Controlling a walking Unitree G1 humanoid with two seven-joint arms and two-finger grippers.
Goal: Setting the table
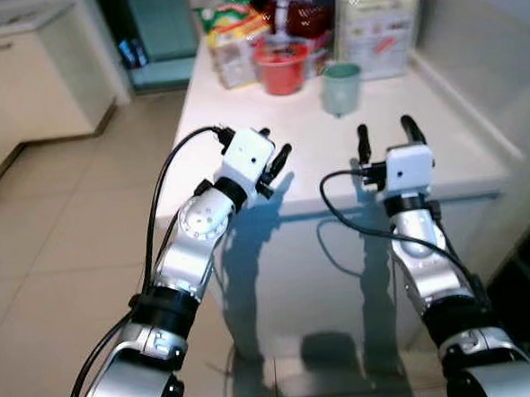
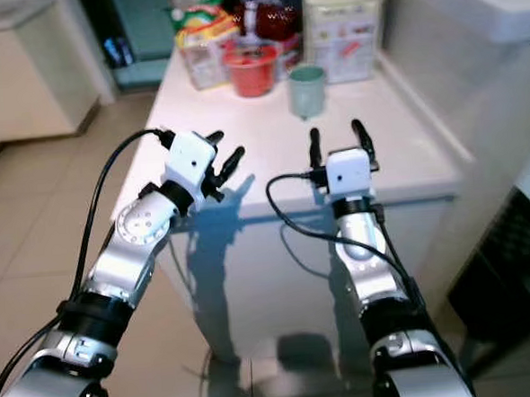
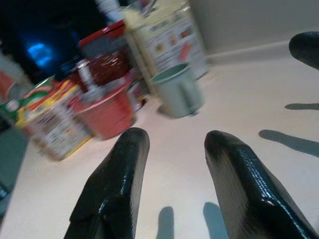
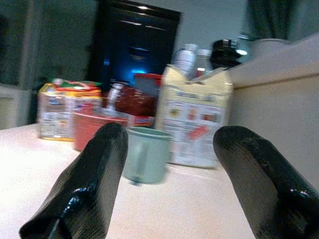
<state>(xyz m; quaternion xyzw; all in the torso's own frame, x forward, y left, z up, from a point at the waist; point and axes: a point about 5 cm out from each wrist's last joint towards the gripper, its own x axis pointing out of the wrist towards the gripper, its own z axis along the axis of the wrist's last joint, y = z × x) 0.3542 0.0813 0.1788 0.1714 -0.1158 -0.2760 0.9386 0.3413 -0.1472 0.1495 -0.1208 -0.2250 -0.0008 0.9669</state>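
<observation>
A pale green mug (image 1: 340, 87) stands on the white table (image 1: 242, 119), with a red bowl (image 1: 283, 66) to its left and food packets behind. My left gripper (image 1: 278, 164) hovers over the table's near edge, open and holding nothing. My right gripper (image 1: 388, 135) is raised over the near right part of the table, open, its fingers pointing at the mug (image 4: 145, 154). In the left wrist view the mug (image 3: 178, 93) and red bowl (image 3: 105, 113) lie beyond the black fingers (image 3: 117, 184).
A colourful snack packet (image 1: 233, 40), a dark red jar (image 1: 299, 16) and a pale carton (image 1: 378, 21) crowd the table's far end. A grey wall panel (image 1: 485, 50) runs along the table's right side. Tiled floor (image 1: 61, 256) and cream cabinets (image 1: 23, 69) lie to the left.
</observation>
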